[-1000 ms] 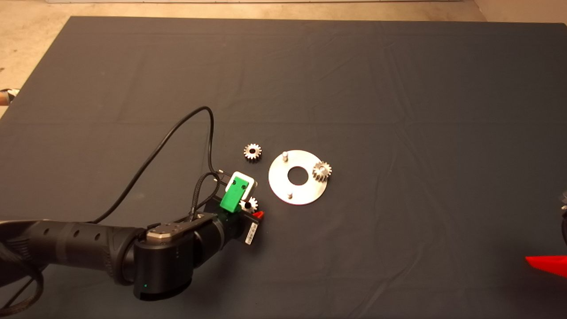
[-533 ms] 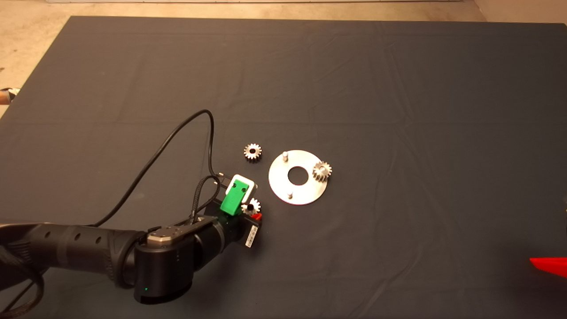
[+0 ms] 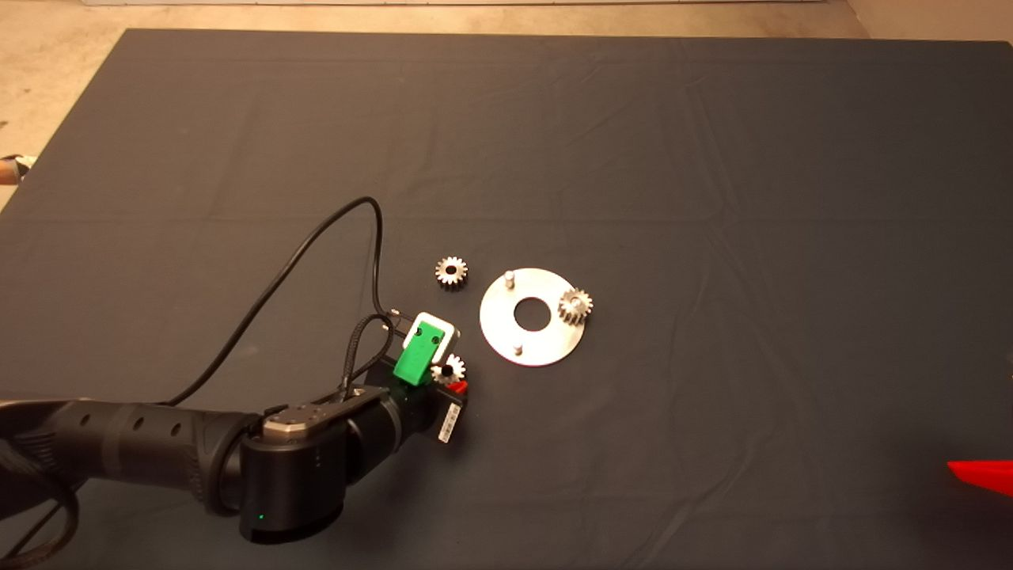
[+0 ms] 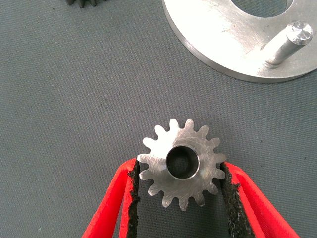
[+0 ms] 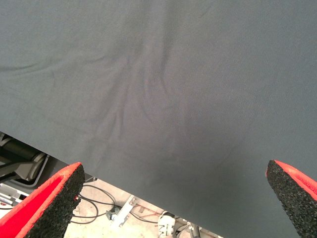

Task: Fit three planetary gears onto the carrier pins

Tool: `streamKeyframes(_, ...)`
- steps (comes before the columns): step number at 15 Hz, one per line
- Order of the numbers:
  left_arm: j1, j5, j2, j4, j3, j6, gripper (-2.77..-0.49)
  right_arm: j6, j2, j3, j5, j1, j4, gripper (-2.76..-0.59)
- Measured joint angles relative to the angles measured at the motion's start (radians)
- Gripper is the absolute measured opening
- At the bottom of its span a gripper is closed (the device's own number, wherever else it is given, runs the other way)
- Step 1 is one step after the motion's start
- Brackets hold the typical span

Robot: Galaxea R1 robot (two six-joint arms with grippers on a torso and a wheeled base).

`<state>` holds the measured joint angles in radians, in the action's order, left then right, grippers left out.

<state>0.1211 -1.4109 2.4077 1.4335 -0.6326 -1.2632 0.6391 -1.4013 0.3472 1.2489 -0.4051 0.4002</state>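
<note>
My left gripper [image 3: 453, 378] is low over the mat, just left of the disc's near rim. Its fingers [image 4: 128, 191] press on both sides of one planetary gear [image 4: 182, 163], also seen in the head view [image 3: 451, 370]. The shiny round disc [image 3: 546, 348] lies mid-mat with a large centre hole. Two carrier pins stand bare, one at the far left [image 3: 510, 277] and one at the near side [image 3: 517, 347], which is close to the held gear [image 4: 290, 42]. A second gear [image 3: 575, 305] sits on the right pin. A third gear [image 3: 451, 271] lies flat left of the disc.
My right gripper [image 5: 176, 198] is open and parked at the mat's lower right edge [image 3: 981, 475], over the mat's edge and the floor. The left arm's black cable [image 3: 316, 237] loops over the mat left of the loose gear.
My left gripper with its gear has shifted slightly toward me and to the right. The right gripper has drawn a little further out of the head view.
</note>
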Motion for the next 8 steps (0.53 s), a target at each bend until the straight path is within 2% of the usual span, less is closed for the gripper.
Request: streamKeyframes(8, 0.000, -0.001, 0.000, 0.000, 0.000, 0.001, -2.47, 0.000, 0.000, 0.000, 0.000, -0.005, 0.000, -0.62)
